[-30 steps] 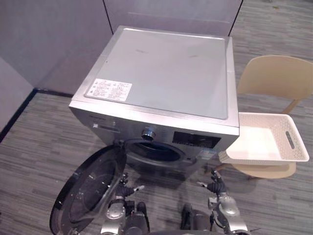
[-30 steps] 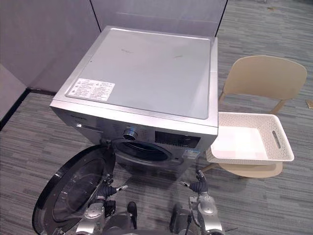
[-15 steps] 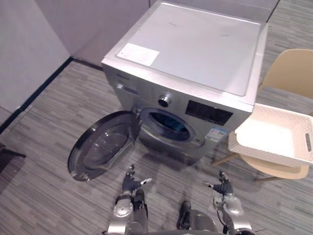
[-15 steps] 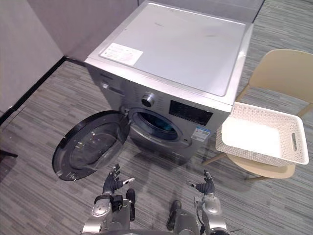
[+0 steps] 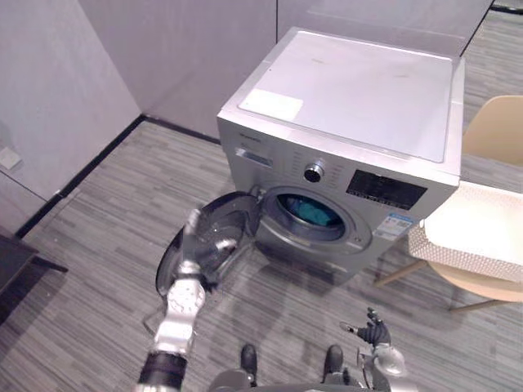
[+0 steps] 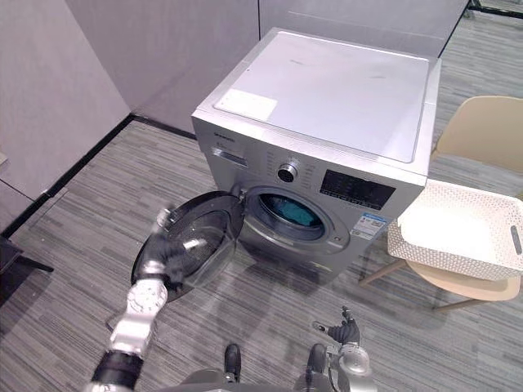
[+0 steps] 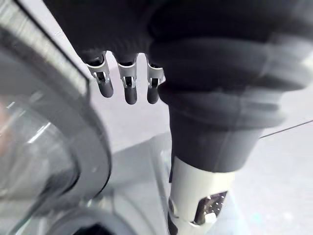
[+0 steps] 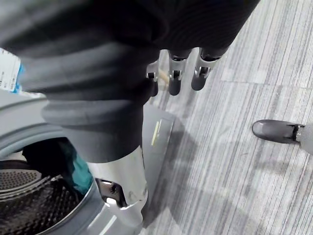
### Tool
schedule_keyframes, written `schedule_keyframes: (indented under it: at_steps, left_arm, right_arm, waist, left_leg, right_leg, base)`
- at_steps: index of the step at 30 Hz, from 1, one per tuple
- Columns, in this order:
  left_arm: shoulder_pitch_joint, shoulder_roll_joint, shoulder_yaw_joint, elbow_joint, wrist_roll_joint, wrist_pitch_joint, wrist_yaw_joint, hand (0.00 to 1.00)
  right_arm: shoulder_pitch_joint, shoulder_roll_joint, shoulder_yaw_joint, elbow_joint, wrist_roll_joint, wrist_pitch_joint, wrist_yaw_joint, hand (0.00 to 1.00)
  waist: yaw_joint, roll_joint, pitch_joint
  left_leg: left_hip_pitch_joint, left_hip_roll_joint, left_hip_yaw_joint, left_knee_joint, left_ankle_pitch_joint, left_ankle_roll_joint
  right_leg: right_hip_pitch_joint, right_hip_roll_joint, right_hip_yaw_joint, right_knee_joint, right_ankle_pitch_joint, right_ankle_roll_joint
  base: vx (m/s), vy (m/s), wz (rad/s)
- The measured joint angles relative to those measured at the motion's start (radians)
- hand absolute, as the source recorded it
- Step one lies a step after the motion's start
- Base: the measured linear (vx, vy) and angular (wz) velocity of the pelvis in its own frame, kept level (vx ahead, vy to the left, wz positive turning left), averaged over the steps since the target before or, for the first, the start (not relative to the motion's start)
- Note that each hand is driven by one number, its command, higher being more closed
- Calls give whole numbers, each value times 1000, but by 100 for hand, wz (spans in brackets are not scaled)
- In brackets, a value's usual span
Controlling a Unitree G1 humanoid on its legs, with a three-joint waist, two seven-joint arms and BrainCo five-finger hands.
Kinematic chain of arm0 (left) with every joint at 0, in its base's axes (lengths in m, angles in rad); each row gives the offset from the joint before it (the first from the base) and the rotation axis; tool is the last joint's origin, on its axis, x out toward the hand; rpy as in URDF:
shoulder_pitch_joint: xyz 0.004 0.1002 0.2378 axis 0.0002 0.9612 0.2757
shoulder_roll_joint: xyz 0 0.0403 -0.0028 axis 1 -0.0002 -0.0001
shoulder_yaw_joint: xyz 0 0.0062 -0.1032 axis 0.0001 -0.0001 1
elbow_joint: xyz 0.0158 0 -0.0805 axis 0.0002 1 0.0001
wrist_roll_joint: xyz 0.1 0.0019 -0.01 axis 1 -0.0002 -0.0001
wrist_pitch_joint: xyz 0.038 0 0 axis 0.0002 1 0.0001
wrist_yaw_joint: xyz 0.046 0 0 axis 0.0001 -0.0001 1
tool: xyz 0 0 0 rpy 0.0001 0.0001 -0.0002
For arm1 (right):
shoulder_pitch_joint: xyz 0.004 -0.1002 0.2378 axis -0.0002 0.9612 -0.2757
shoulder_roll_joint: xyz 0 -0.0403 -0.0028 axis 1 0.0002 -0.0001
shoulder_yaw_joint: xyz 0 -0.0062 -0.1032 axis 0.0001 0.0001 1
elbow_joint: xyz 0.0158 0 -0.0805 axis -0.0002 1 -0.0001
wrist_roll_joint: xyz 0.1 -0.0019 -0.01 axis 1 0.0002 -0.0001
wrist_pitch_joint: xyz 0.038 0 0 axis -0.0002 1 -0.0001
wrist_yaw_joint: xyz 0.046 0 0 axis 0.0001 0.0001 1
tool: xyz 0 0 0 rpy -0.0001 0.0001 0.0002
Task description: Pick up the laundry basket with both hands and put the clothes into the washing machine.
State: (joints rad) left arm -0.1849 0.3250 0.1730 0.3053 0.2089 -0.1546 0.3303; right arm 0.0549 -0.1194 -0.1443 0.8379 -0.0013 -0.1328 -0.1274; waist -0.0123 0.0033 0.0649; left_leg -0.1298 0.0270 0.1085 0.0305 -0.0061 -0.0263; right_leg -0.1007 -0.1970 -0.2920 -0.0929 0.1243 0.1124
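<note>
Clothes point(image 6: 286, 214), teal, lie in the drum of the washing machine point(image 6: 343, 90), while the white laundry basket point(image 6: 441, 260) sits on the beige chair point(image 6: 482, 131), apparently empty. The left hand point(image 6: 166, 253), low a second ago, has risen to the open door point(image 6: 208, 237), fingers point(image 7: 128, 85) straight, holding nothing. The right hand point(image 6: 347, 331) hangs low, relaxed and empty. Loading looks done; shutting the door seems next.

Nothing readable anywhere. On top of the washing machine point(image 5: 368, 90), at its front left corner, a white label point(image 5: 270, 104) with fine print, too small to make out. On the front, under the dark control panel point(image 5: 386, 189), a blue-and-white sticker point(image 5: 395, 224), its print equally illegible. No numbers or signs to tell elsewhere.
</note>
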Motion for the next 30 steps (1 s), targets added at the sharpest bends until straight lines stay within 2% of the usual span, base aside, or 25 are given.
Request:
schedule_keyframes:
  at_steps: [2,4,5,7,10,13,16,17,20,21,22,23,26,28,29,30]
  left_arm:
    - [-57,89,53,89,1,17,25,0]
    - [-128,191,95,208,0,34,42,0]
    - [-143,213,105,233,0,39,43,0]
    - [-226,291,116,359,-14,63,42,0]
    - [-279,311,151,502,-29,86,39,0]
    - [-308,306,183,618,-87,103,-4,0]
    - [-318,301,233,642,-141,105,-23,0]
    - [-336,291,232,650,-155,105,-37,0]
    - [-362,217,219,648,-195,102,-74,0]
    - [-360,199,201,646,-200,99,-85,0]
    - [-336,127,178,603,-221,83,-79,0]
    - [-331,117,176,593,-223,82,-76,0]
    - [-248,32,58,463,-282,85,-38,0]
    - [-107,-66,-120,281,-317,93,-43,0]
    - [-77,-91,-176,247,-317,93,-51,0]
    - [-48,-134,-278,216,-323,92,-81,0]
  right_arm:
    - [-13,-17,7,-6,0,-1,5,0]
    - [-23,-29,21,-41,0,-9,21,0]
    - [-27,-29,28,-48,0,-14,23,0]
    - [-30,-27,60,-81,1,-17,25,0]
    - [-22,-20,86,-114,4,-17,27,0]
    - [-11,-18,106,-181,21,-20,38,0]
    - [-12,-12,117,-223,40,-22,43,0]
    - [-11,-13,117,-230,41,-22,42,0]
    - [-16,-15,134,-242,52,-23,42,0]
    - [-14,-16,134,-243,52,-24,41,0]
    - [-18,-17,137,-243,53,-24,41,0]
    - [-21,-16,140,-243,53,-24,41,0]
    - [-63,-13,154,-234,52,-37,38,0]
    - [-81,-5,155,-234,51,-38,32,0]
    - [-81,-3,155,-233,50,-38,32,0]
    - [-84,-1,155,-225,49,-38,32,0]
  waist:
    - [1,-14,9]
    - [5,-43,28]
    - [6,-55,34]
    - [8,-101,62]
    - [13,-134,96]
    - [30,-138,118]
    - [40,-142,143]
    - [55,-146,159]
    - [76,-155,175]
    - [81,-154,177]
    - [91,-145,180]
    - [93,-144,180]
    - [94,-147,181]
    - [82,-146,181]
    - [83,-145,182]
    - [82,-141,182]
  left_leg:
    - [-4,9,12,-1,0,0]
    - [-44,22,31,10,-1,-1]
    - [-57,25,37,16,-1,-2]
    - [-134,40,47,66,-9,-13]
    - [-211,77,59,170,-51,-24]
    - [-314,139,61,323,-125,-39]
    - [-376,187,59,406,-161,-58]
    - [-391,204,58,427,-165,-63]
    - [-424,225,50,444,-163,-65]
    - [-424,225,48,443,-161,-65]
    - [-424,220,31,438,-158,-68]
    - [-424,218,28,436,-157,-70]
    - [-417,188,15,392,-127,-65]
    - [-379,144,18,336,-101,-53]
    - [-365,136,22,323,-98,-52]
    - [-339,120,27,305,-93,-44]
  right_leg:
    - [-14,11,19,-5,8,-9]
    - [-63,24,46,-5,28,-34]
    - [-76,25,57,-5,30,-33]
    - [-139,35,78,-5,53,-43]
    - [-181,62,102,-3,80,-64]
    - [-226,106,123,6,84,-70]
    - [-257,143,135,5,80,-77]
    - [-267,152,139,3,82,-86]
    - [-287,173,140,-5,92,-97]
    - [-287,174,139,-5,93,-95]
    - [-280,175,127,-5,96,-91]
    - [-280,174,125,-5,96,-91]
    - [-279,157,107,-5,96,-88]
    - [-266,121,101,-5,92,-77]
    - [-258,113,102,-5,91,-74]
    - [-241,99,103,-5,88,-61]
  base:
    - [2,-35,-28]
    - [-52,-29,-30]
    - [-75,-14,-29]
    - [-85,-17,-21]
    - [-86,-23,-25]
    - [-135,-75,-38]
    - [-102,-67,-30]
    - [-110,-63,-25]
    - [-60,-81,-11]
    - [-5,-65,14]
    - [6,-28,17]
    - [1,-31,24]
    - [-8,-4,30]
    - [25,36,30]
    - [50,80,19]
    - [48,86,11]
